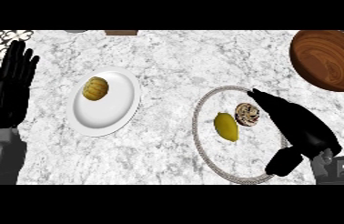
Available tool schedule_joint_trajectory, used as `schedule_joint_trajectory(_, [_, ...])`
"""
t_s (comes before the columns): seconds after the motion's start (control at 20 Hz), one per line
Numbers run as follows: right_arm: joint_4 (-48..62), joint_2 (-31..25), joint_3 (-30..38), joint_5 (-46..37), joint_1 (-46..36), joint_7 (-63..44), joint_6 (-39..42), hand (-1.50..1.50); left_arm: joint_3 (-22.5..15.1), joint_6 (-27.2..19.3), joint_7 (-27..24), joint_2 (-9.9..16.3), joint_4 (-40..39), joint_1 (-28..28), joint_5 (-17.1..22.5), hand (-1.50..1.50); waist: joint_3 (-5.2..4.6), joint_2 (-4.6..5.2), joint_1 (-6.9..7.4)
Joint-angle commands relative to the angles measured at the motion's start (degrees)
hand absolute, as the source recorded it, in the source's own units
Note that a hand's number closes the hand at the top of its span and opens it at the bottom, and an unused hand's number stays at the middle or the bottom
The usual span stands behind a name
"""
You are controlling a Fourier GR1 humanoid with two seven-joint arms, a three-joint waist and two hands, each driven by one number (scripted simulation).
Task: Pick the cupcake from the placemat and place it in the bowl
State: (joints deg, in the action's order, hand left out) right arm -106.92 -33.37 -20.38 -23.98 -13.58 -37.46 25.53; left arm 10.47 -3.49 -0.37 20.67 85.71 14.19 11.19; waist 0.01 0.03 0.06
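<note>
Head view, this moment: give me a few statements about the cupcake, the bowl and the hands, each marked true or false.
1. The cupcake lies on the placemat beside a lemon. True.
2. The wooden bowl already holds the cupcake. False: the cupcake is on the placemat, outside the bowl.
3. The right hand is next to the cupcake, fingers straight. True.
4. The white plate is empty. False: a yellow-brown round food item lies on it.
5. The left hand holds the lemon. False: it rests open at the left edge, holding nothing.
</note>
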Motion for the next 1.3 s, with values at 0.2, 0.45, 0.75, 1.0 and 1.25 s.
schedule_joint_trajectory(0.2, [8.6,6.5,1.9,-8.4,-0.1,6.5,0.3,-1.5,1.3,1.3,0.7,-0.5,-0.5,1.7,-0.7,0.0,-0.01,-0.02,0.0])
schedule_joint_trajectory(0.45, [14.7,6.8,3.7,-10.7,-0.8,16.8,-1.9,-1.5,-0.7,0.1,-3.2,-4.2,-5.3,1.6,-3.4,0.0,-0.01,0.07,-0.04])
schedule_joint_trajectory(0.75, [13.8,8.6,6.4,-14.0,-0.8,18.7,2.0,-1.5,3.0,2.8,0.1,-1.1,-1.0,0.5,-1.6,0.0,-0.01,-0.04,-0.03])
schedule_joint_trajectory(1.0, [22.0,13.0,4.1,-20.3,0.0,21.6,-3.1,-1.5,2.6,2.4,-0.4,-2.3,0.4,-0.7,-2.8,0.0,0.0,-0.01,0.08])
schedule_joint_trajectory(1.25, [24.2,15.2,6.8,-22.7,-1.2,24.0,-3.1,-1.5,3.5,3.7,-2.4,-2.2,-1.9,0.0,-3.4,0.0,-0.01,-0.03,-0.02])
